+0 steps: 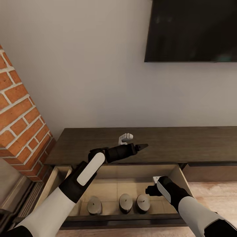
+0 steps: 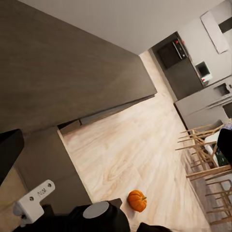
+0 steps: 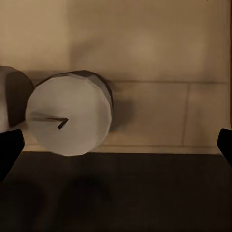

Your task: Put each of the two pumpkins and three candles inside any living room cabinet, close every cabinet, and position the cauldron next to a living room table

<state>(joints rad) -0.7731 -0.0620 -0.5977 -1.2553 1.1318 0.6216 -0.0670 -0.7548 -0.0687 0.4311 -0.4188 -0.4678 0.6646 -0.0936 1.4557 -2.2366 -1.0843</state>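
Here, the long dark-brown cabinet (image 1: pixel 184 141) stands against a pale wall, below a black screen (image 1: pixel 192 29) mounted at upper right, with one drawer (image 1: pixel 56 176) pulled out toward the robot, its pale beige inside exposed. Three grey candles sit in a row at the near edge of that drawer: the left candle (image 1: pixel 94 204), the middle candle (image 1: pixel 125 202) and the right candle (image 1: pixel 143 202) (the last two almost touching). The right gripper (image 1: pixel 152 190) hangs just right of the right candle, above the drawer floor; in the right wrist view its dark fingertips (image 3: pixel 9 150) stand wide apart, holding nothing, with that candle (image 3: pixel 70 113) upright between them, nearer the one fingertip. The left gripper (image 1: pixel 142 145) reaches right over the cabinet top; how far its jaws are parted is hard to judge from these angles. An orange pumpkin (image 2: pixel 137 200) lies on the light wood floor (image 2: pixel 145 145), well apart from the cabinet. A brick column (image 1: pixel 19 121) rises at far left.
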